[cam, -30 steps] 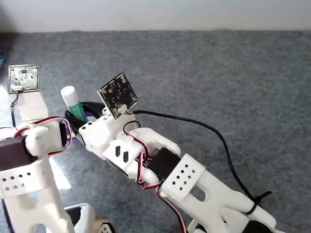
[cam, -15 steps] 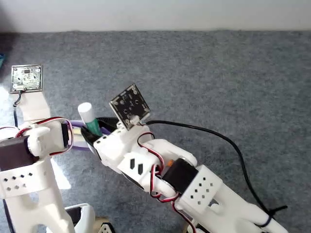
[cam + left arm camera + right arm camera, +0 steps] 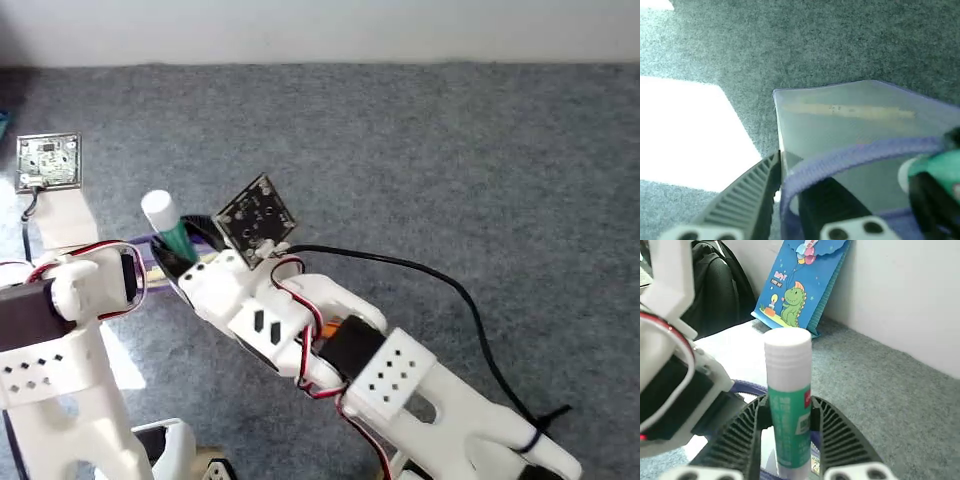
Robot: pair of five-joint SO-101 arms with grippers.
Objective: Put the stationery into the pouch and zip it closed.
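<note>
Upright, glue stick point(image 3: 787, 365) clamped in right hand point(image 3: 788, 405); left hand point(image 3: 791, 172) pinches pouch point(image 3: 850, 125) rim; label point(image 3: 790, 427) illegible.

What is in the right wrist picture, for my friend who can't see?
The right gripper holds an upright green glue stick with a white cap, near the purple rim of the pouch. Behind, a blue dinosaur gift bag leans on the wall.

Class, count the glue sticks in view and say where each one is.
1. The glue stick is upright in the right tool, at the pouch mouth; others may lie hidden inside.
</note>
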